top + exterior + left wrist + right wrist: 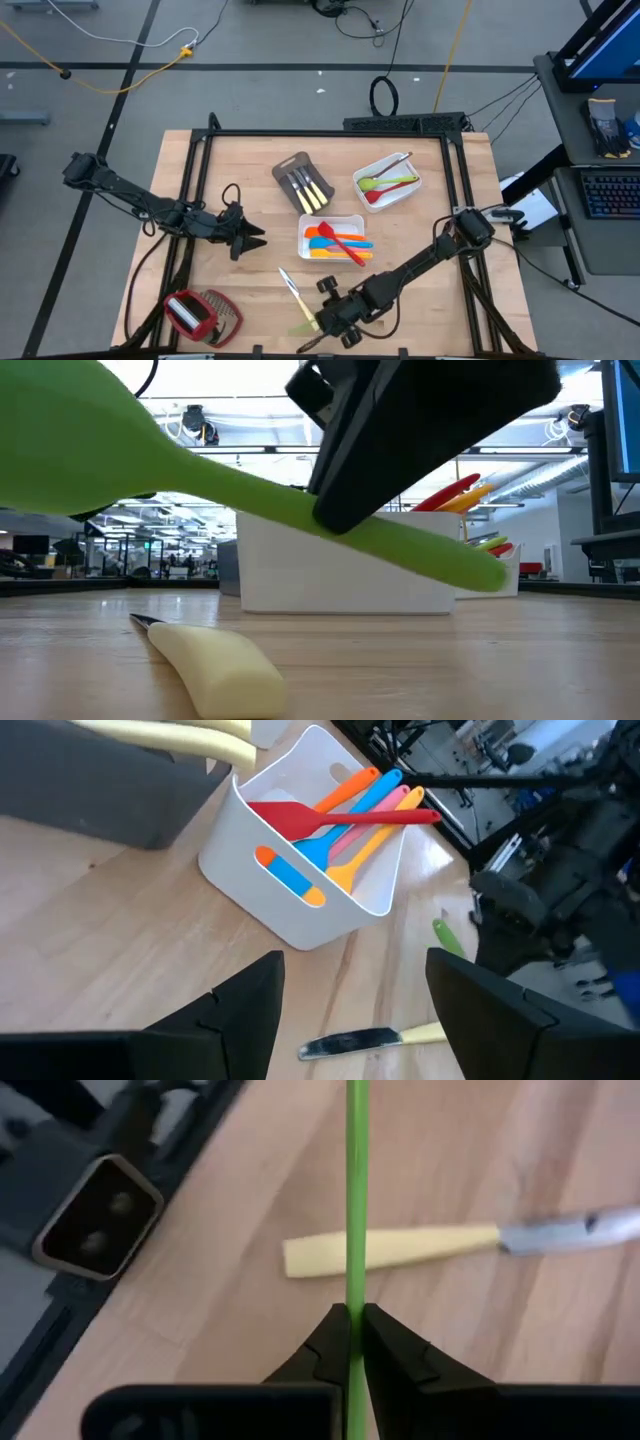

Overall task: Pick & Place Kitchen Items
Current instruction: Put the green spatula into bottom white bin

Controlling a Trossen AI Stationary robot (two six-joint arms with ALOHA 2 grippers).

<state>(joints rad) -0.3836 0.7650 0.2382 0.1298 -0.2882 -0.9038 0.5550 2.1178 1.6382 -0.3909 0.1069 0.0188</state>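
A green utensil [120,450] with a broad end and a slim handle is in my right gripper [325,318], which is shut on it near the table's near edge. Below it a pale-handled metal knife [290,285] lies flat on the wood. My left gripper [255,238] hovers open left of a white tray [335,222] that holds orange, blue and red utensils [340,810]. A second white tray [388,165] holds green and red spoons. Pale-handled knives lie in a grey-brown tray [290,165]. My right gripper [354,1325] pinches the green utensil's slim handle [354,1270] between its two fingers, which lie across the handle. The utensil is lifted clear of the table and tilted, with its broad end [70,440] higher than the handle's free end [485,570].
A red-and-silver thing with a brownish woven part [200,315] sits at the near left corner. A black metal frame [330,132] runs around the tabletop. Bare wood lies between my left gripper and the knife [370,1040].
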